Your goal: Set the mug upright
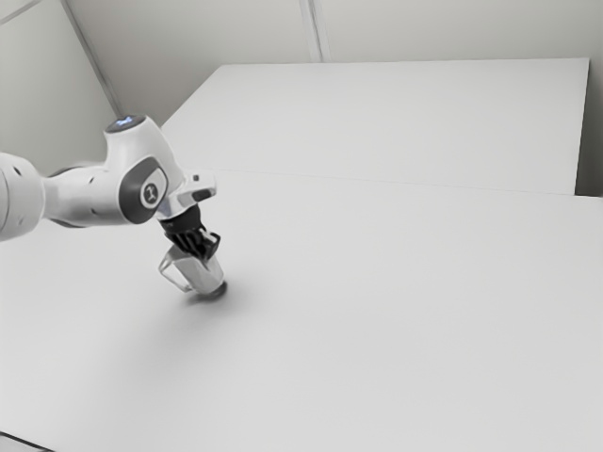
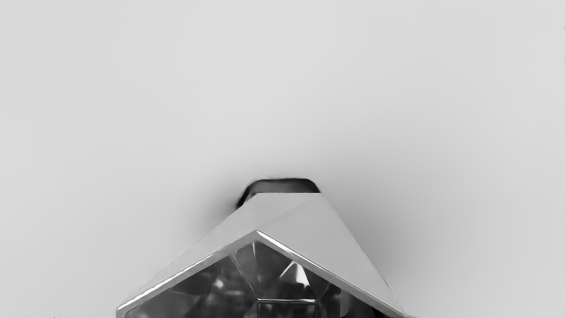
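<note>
"Is it done?"

"Partly, I'd judge: the faceted mug [image 1: 201,273] leans over the bench [image 1: 377,330], mouth upward; straightening it remains."

"And the fingers [image 1: 216,243]?"

"At the mug's mouth; spread or pinching, I can't tell."

"Count?"

"One mug, one arm [image 1: 137,179] above it, one bench beneath (easy sum)."

Lab-like rm., exact type unclear: white robot arm [image 1: 89,196], lg. white table [image 1: 396,330], plain pale walls [image 1: 226,33].

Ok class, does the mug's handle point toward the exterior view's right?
No, its handle juts from the mug toward that view's left.
</note>
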